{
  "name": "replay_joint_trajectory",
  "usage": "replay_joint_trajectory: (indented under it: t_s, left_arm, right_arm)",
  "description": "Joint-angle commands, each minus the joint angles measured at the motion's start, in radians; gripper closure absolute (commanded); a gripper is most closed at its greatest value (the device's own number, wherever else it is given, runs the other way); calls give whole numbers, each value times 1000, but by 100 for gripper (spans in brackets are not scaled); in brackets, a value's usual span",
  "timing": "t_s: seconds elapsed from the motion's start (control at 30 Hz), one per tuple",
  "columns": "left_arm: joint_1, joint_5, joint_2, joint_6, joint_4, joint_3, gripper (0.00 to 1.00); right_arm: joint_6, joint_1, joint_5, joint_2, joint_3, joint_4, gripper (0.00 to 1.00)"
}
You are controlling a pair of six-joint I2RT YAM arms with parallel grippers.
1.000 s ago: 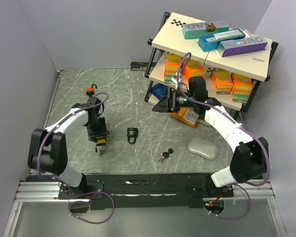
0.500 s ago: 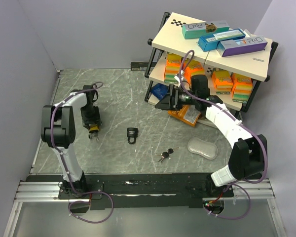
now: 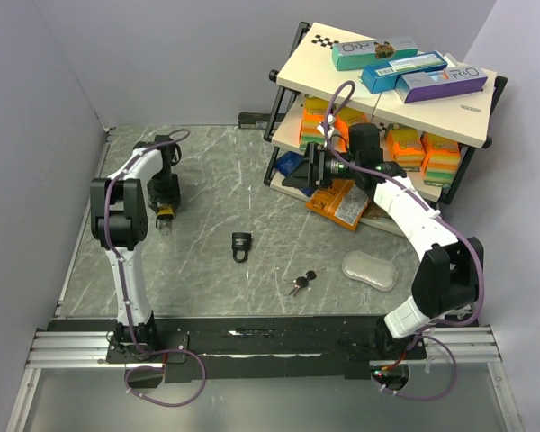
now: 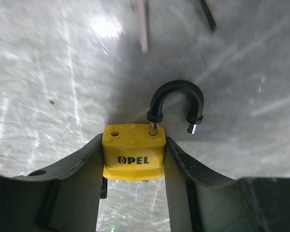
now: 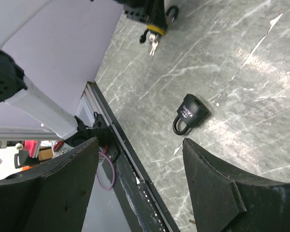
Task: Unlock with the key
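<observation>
My left gripper point(image 4: 134, 145) is shut on a yellow padlock point(image 4: 133, 157) marked OPEL, gripping its body by both sides. Its black shackle point(image 4: 176, 96) stands open, with one leg free of the body. In the right wrist view a key point(image 5: 152, 46) hangs below that yellow padlock point(image 5: 156, 30). In the top view my left gripper point(image 3: 165, 220) is at the far left of the table. A black padlock point(image 3: 241, 244) lies at mid table, its shackle closed. Another bunch of keys point(image 3: 300, 283) lies nearer the front. My right gripper point(image 3: 290, 177) hovers open by the shelf, empty.
A three-level shelf point(image 3: 324, 67) at the back right carries blue and purple boxes on top and orange packs below. An orange bag point(image 3: 342, 205) lies at its foot. A clear plastic lid point(image 3: 370, 269) rests on the table right of the keys.
My left arm has swung back and to the left, carrying the yellow padlock away from the table's middle. The right gripper has drawn slightly back toward the shelf.
</observation>
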Motion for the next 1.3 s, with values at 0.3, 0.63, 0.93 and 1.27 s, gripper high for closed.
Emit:
replay_joint_trajectory:
  t_s: [0.3, 0.63, 0.93, 1.27]
  left_arm:
    - [26, -49, 67, 29, 111, -25, 68]
    - [27, -26, 27, 15, 107, -20, 25]
    - [26, 14, -84, -6, 125, -19, 3]
    - [-6, 178, -375, -57, 269, -153, 4]
  right_arm:
    - [27, -27, -16, 37, 60, -19, 24]
    - [34, -26, -16, 10, 38, -4, 24]
    - [-17, -24, 28, -35, 34, -53, 24]
    - [-134, 8, 179, -88, 23, -202, 24]
